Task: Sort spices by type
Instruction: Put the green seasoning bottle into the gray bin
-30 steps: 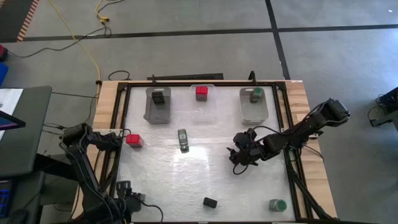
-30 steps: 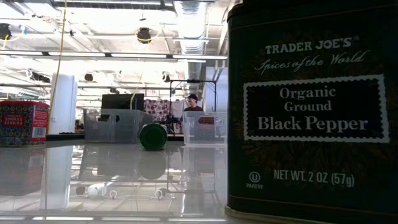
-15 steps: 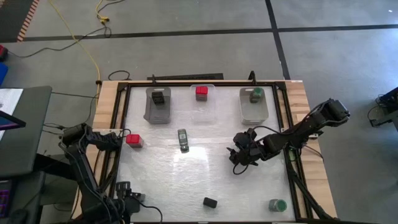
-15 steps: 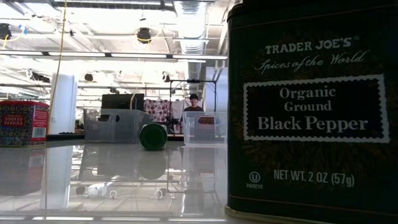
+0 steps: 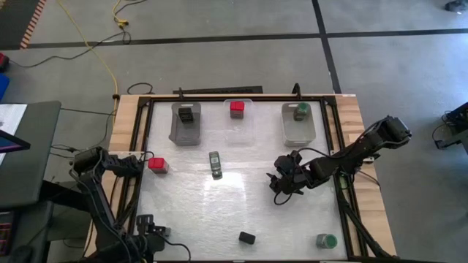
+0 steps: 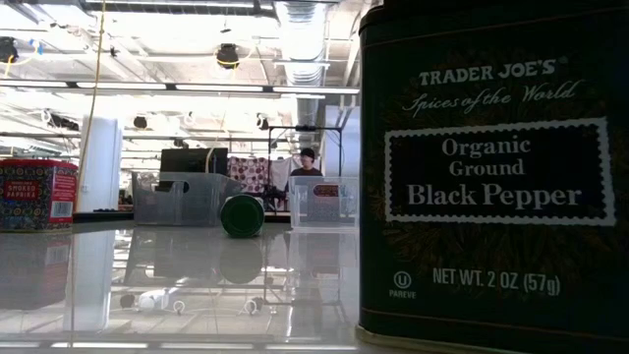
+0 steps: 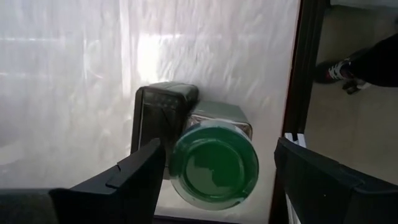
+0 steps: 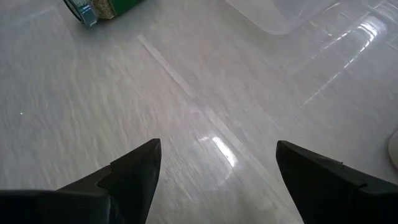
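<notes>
My left gripper [image 5: 146,223] is open near the table's near left corner. In its wrist view the fingers stand on either side of a green-lidded jar [image 7: 214,163] without touching it. A black box [image 7: 158,118] stands against the jar. My right gripper [image 5: 281,183] is open and empty over bare table at the right [image 8: 214,180]. On the table are a red box [image 5: 158,164], a jar on its side [image 5: 215,164], a black box [image 5: 247,237] and a green-lidded jar [image 5: 325,239]. The low view shows the black pepper box [image 6: 491,167] up close.
Three translucent bins stand at the far edge. The left bin [image 5: 175,131] holds a black box, the middle bin [image 5: 238,126] a red box, and the right bin [image 5: 298,133] a green-lidded jar. A dark frame rail [image 7: 308,93] runs beside the jar under my left gripper.
</notes>
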